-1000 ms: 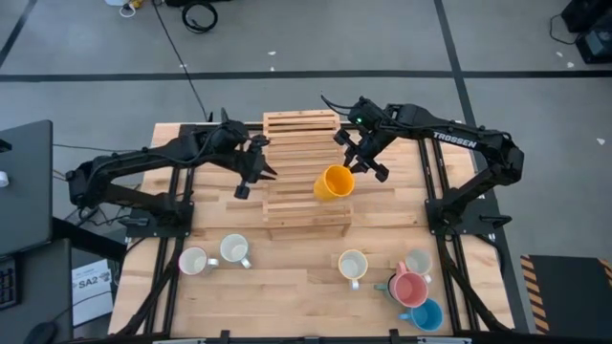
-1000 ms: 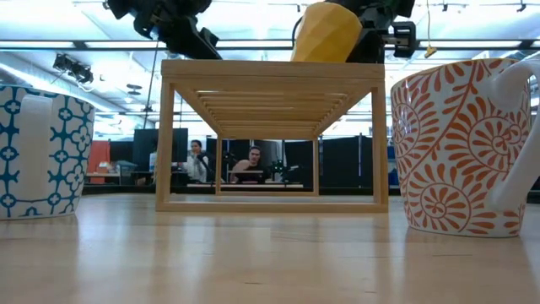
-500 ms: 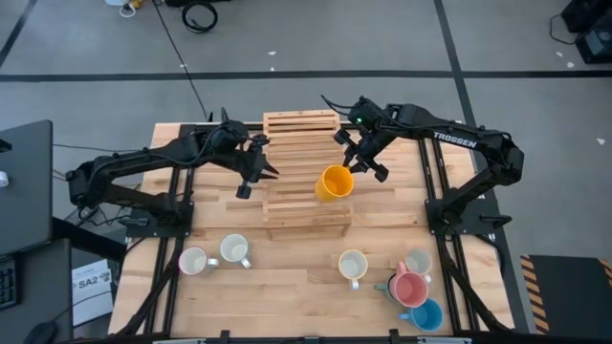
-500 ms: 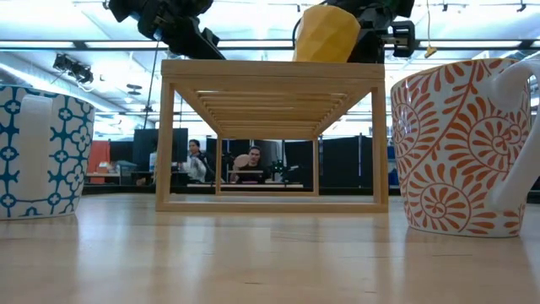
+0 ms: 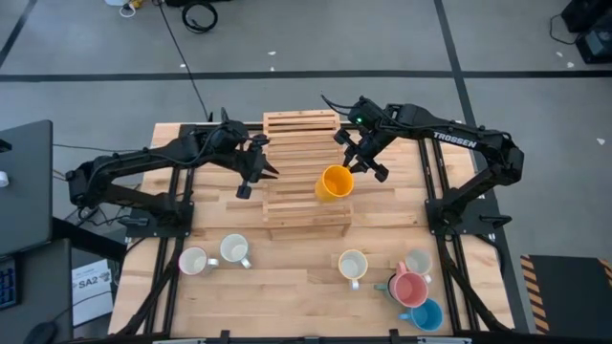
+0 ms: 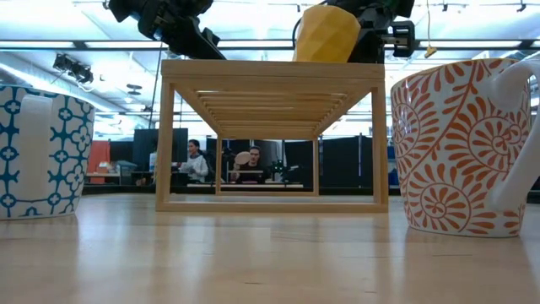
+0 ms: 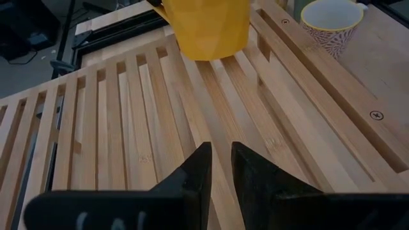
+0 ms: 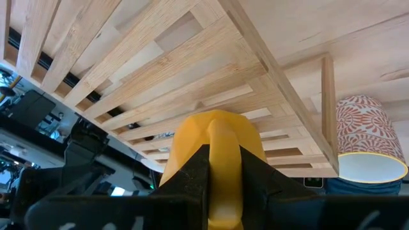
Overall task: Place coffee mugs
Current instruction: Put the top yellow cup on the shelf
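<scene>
An orange mug [image 5: 335, 182] is at the right side of a slatted wooden rack [image 5: 296, 205] in the middle of the table, mouth up. In the low view its base [image 6: 321, 57] is level with the rack's top. Whether it rests there I cannot tell. My right gripper [image 5: 352, 164] is shut on it from the far right. My left gripper [image 5: 268, 172] hovers over the rack's left side, shut, with nothing between its fingers [image 7: 217, 169]. The other mugs stand on their bases along the table's near edge. My right gripper pinches the orange mug's handle [image 8: 221, 144] between its two fingers. The fingers slant down from the table's far right side. The mug stays roughly upright, tipped a little, its base at the rack's top slats [image 6: 337, 63].
Two white mugs [image 5: 194, 260] [image 5: 234, 249] stand near left. A cream patterned mug [image 5: 353, 264] stands near centre. White [image 5: 418, 263], pink [image 5: 409, 289] and blue [image 5: 426, 314] mugs cluster near right. People sit in the room beyond the rack [image 6: 253, 165].
</scene>
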`<act>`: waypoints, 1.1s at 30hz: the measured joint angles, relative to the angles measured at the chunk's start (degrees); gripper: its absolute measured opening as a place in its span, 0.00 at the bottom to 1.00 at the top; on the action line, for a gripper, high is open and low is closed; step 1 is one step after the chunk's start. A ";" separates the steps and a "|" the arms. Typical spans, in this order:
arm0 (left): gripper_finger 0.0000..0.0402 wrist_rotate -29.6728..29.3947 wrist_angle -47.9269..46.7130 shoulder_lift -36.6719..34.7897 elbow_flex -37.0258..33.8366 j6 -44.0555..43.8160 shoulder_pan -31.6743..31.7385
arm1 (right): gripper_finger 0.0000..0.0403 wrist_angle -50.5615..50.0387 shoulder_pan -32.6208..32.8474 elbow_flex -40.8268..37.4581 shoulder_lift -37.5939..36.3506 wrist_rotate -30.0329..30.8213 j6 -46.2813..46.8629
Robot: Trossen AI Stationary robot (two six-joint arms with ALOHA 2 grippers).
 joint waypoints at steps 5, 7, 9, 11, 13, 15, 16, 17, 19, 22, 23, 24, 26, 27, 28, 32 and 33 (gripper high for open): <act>0.17 0.00 0.00 0.00 0.00 0.00 -0.02 | 0.15 0.00 0.00 0.00 0.00 0.02 0.00; 0.17 0.00 0.00 0.00 0.00 0.04 -0.02 | 0.15 0.00 0.00 0.00 -0.01 0.02 0.00; 0.17 -0.02 0.00 0.00 0.00 0.16 -0.02 | 0.16 0.00 0.00 0.00 -0.02 0.02 0.00; 0.17 -0.02 0.00 0.00 0.00 0.20 -0.01 | 0.16 0.26 0.00 0.00 -0.02 0.00 0.02; 0.17 -0.21 0.00 0.00 0.00 0.20 -0.02 | 0.17 0.93 -0.02 0.00 -0.08 -0.02 0.08; 0.17 -0.77 0.00 0.02 0.00 0.16 -0.02 | 0.18 1.75 -0.07 0.00 -0.09 -0.01 0.35; 0.17 -0.99 -0.01 0.02 0.00 0.13 -0.02 | 0.18 2.14 -0.10 0.00 -0.09 0.01 0.47; 0.17 -1.22 0.00 0.02 0.00 0.13 -0.02 | 0.19 2.33 -0.11 0.00 -0.09 0.01 0.60; 0.17 -1.41 0.00 0.02 0.01 0.12 -0.02 | 0.20 2.65 -0.13 0.00 -0.09 0.04 0.61; 0.17 -1.43 -0.01 0.02 0.01 -0.28 -0.02 | 0.21 2.66 -0.13 0.00 -0.09 0.05 0.55; 0.17 -1.44 0.00 0.02 0.02 -0.28 -0.02 | 0.21 2.65 -0.11 0.02 -0.09 0.04 0.52; 0.17 -1.46 0.00 0.02 0.02 -0.28 -0.02 | 0.22 2.65 -0.12 0.00 -0.09 0.04 0.52; 0.16 -1.49 0.00 0.02 0.02 -0.31 -0.02 | 0.22 2.67 -0.17 0.01 -0.09 0.04 0.52; 0.17 -1.49 0.00 0.02 0.02 -0.31 -0.02 | 0.23 2.81 -0.17 0.01 -0.09 0.04 0.52; 0.16 -1.49 0.01 0.02 0.02 -0.31 -0.02 | 0.23 3.09 -0.21 0.02 -0.09 0.07 0.56; 0.17 -1.49 0.00 0.02 0.02 -0.32 -0.02 | 0.24 5.71 -0.52 0.02 -0.09 0.02 0.50; 0.17 -1.49 0.00 0.02 0.02 -0.31 -0.02 | 0.24 6.33 -0.57 0.01 -0.09 0.07 0.44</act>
